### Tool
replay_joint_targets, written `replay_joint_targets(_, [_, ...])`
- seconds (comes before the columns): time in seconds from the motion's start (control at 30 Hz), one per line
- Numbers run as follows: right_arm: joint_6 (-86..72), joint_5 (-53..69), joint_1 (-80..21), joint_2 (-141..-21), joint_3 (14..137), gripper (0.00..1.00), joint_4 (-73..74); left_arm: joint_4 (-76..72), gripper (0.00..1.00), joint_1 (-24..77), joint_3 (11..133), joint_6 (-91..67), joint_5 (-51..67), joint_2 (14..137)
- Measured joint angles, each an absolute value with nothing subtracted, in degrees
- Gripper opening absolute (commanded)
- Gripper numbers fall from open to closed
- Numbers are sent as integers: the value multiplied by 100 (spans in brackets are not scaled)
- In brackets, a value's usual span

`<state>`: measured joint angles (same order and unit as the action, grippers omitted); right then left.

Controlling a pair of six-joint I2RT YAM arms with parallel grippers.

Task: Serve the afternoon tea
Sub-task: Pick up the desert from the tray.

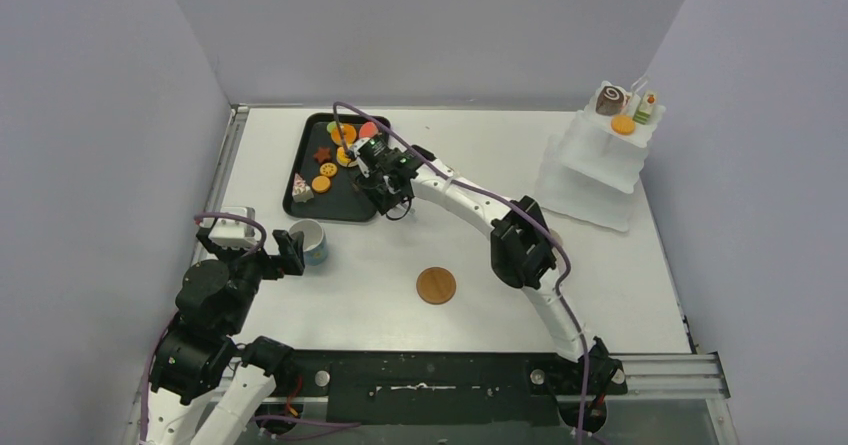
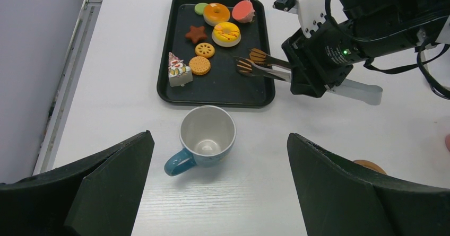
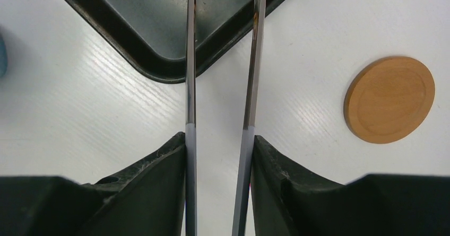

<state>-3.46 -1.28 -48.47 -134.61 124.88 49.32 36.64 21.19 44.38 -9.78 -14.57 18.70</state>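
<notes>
At the left, the left arm is seen from above, reaching toward a blue cup that stands upright on the counter, just in front of the tray. The left jaws are spread wide and nothing is held in them. In the left wrist view the cup is shown empty and untouched, ahead of the two fingers.

Only this wrist view shows the tray's load clearly: a cake slice, two round cookies, a star cookie, a green disc, an orange tart, a yellow tart and a pink pastry. The tips of the tongs are seen slightly parted over bare tray, right of the cookies, with nothing between them. Whether the tray is touched cannot be told.

The right jaws are partly closed on the tongs. This grip is shown best in the right wrist view, where the two metal arms are pressed between the fingers and run out over a tray corner.

A wooden coaster lies on the counter between the arms.

At the far right, and only in the top view, a white stand is seen. A swirl roll, a second tart and a second slice are set on its top tier.
</notes>
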Motion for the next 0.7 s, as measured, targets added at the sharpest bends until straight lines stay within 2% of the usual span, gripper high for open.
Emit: replay_joint_targets(0.7, [-875,-329,-4842,-11909,11135,39,4689,3662,97,2115,4438,-978,-1431,1852])
